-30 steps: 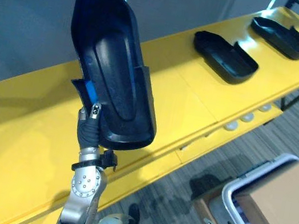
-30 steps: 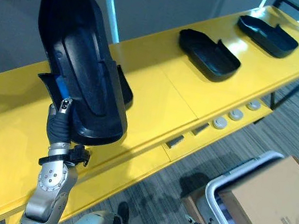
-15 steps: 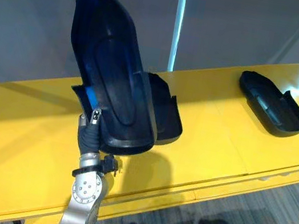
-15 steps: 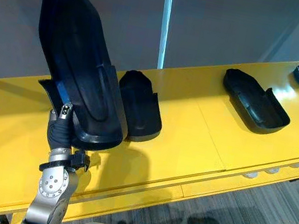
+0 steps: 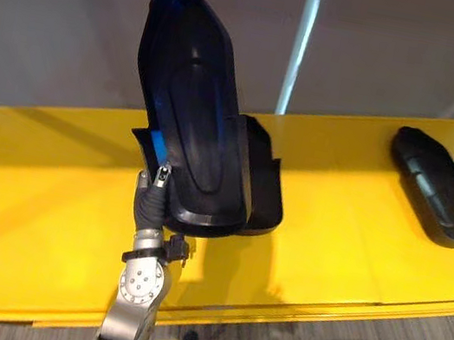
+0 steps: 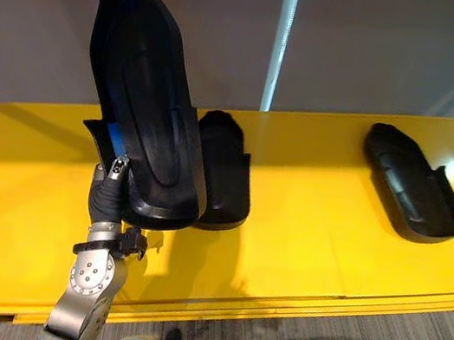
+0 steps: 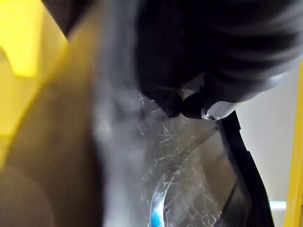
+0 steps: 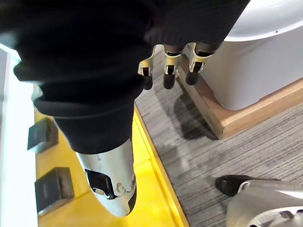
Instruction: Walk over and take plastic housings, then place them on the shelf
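Housing (image 5: 192, 120) upright in left hand (image 5: 150, 206) — above shelf (image 5: 30, 188).

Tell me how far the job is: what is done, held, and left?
Done: the rear housing and the right housing lie on the yellow shelf. In hand: the left hand grips the held housing on end above it. Left: setting that down. The right hand hangs open, empty.

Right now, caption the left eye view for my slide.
Left hand holds black housing upright above yellow shelf where other housings lie.
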### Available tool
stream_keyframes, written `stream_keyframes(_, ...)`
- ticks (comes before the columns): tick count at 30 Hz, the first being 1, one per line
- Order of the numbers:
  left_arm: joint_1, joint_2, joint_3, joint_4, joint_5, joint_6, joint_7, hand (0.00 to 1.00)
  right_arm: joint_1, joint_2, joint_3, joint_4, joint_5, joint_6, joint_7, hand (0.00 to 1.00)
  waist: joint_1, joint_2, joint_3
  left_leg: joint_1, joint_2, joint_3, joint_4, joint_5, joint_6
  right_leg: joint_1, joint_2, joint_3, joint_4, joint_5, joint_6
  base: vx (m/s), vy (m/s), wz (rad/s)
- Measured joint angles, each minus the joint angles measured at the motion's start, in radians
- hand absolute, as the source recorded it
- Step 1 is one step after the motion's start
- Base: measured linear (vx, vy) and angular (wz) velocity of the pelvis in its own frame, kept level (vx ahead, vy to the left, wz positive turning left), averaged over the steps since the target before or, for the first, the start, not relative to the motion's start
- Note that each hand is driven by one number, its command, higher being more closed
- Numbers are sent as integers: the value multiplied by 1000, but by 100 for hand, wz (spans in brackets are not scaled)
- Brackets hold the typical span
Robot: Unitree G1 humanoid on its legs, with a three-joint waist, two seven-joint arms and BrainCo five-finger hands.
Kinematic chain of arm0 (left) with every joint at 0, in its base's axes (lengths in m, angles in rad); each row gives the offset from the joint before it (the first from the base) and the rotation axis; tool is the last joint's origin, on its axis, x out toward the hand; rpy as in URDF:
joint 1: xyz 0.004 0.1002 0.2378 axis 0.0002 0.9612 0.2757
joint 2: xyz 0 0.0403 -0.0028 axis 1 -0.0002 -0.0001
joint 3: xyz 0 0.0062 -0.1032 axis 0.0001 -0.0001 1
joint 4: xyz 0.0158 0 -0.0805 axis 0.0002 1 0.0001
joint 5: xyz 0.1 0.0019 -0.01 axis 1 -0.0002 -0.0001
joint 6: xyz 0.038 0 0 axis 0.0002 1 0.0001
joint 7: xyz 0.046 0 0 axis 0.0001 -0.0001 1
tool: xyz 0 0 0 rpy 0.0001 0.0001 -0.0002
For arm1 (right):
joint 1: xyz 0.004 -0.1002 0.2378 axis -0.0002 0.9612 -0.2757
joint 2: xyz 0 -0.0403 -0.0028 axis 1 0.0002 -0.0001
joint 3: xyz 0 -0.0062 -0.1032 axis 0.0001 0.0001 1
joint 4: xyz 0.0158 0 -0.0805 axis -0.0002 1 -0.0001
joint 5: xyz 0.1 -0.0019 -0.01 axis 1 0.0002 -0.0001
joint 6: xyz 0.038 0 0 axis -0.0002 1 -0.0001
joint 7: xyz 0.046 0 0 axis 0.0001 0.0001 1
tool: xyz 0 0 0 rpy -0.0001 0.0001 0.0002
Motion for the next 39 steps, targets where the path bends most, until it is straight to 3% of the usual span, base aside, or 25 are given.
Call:
stream_keyframes(1,-14,-6,-2,0,-12,-2,3,100,2,-9,0,3,0,2,0,0,-10,19,-8,0,28,-65,-27,24,-57,-21,-31,-7,42,-23,57,-57,423,32)
stream_keyframes(2,-19,-11,-4,0,-14,-2,4,100,0,-16,-1,4,0,4,-1,0,-11,31,-15,0,17,-109,-39,-10,-109,-38,-44,-2,65,-25,71,-53,497,30)
stream_keyframes(3,-32,-6,-9,1,-24,-2,8,100,-9,-10,-1,13,-2,8,-3,0,-11,22,-13,-10,-15,-117,-30,-44,-97,-50,-67,10,77,-18,92,-67,466,13)
stream_keyframes(4,-39,24,-10,2,-36,-3,25,100,-15,21,14,38,-9,12,0,0,-6,-10,-6,-34,-49,-111,26,-60,-70,-41,-95,20,34,30,120,-70,444,10)
stream_keyframes(5,-39,28,-8,2,-38,-3,28,100,-15,25,21,40,-9,13,0,0,-4,-11,-5,-44,-49,-111,42,-65,-63,-34,-96,21,20,42,124,-109,400,-6)
stream_keyframes(7,-43,50,-2,2,-53,-17,31,100,-34,21,32,47,-15,22,-1,0,24,-8,-3,-102,-43,-78,162,-129,-23,-32,-87,64,-83,135,152,-186,462,-51)
stream_keyframes(8,-49,55,-2,3,-56,-23,32,100,-49,18,42,49,-19,26,-2,0,33,0,1,-117,-36,-64,185,-163,-4,-38,-80,83,-115,168,135,-200,401,-78)
stream_keyframes(10,-53,86,2,5,-56,-27,36,100,-93,23,99,72,-37,37,-1,0,32,3,2,-154,-35,-14,195,-189,13,-76,-75,101,-158,198,46,-221,336,-66)
stream_keyframes(11,-52,91,2,10,-56,-27,37,100,-102,24,112,75,-42,40,0,0,32,1,2,-156,-38,-1,184,-189,26,-89,-66,104,-135,183,65,-205,282,-46)
stream_keyframes(13,-42,79,1,25,-56,-25,35,100,-96,25,115,76,-44,41,4,0,32,-3,0,-115,-83,31,86,-162,59,-74,22,170,-4,51,138,-93,217,-23)
stream_keyframes(16,-40,56,-7,23,-55,-27,16,100,-81,25,115,69,-42,38,6,0,31,-15,-10,-68,-170,23,-74,-90,65,-10,152,251,-36,-79,104,-9,143,3)
stream_keyframes(18,-38,42,-11,21,-51,-25,8,100,-68,21,108,66,-41,33,6,0,25,-14,-11,-63,-209,-12,-141,-21,72,16,181,312,-120,-67,51,12,56,22)
stream_keyframes(21,-33,36,-27,24,-36,-13,-1,100,-45,41,70,66,-34,32,6,0,23,-30,-10,-18,-253,-32,-208,56,121,45,161,312,-132,-51,27,66,24,27)
stream_keyframes(23,-25,34,-31,24,-30,-13,-5,100,-42,53,40,67,-33,32,7,0,16,-30,-10,-1,-259,-38,-209,65,135,77,158,314,-132,-50,24,87,-37,26)
stream_keyframes(31,12,29,-28,24,-28,-8,-35,100,-50,74,18,67,-8,25,8,0,31,-34,-12,36,-236,-27,-243,81,110,104,178,347,-169,-25,-10,-33,-51,-6)
stream_keyframes(39,15,30,43,102,14,13,-44,100,-39,73,18,66,-8,26,8,0,25,-33,-22,79,-240,-2,-343,132,100,106,180,378,-225,18,5,-63,0,-15)
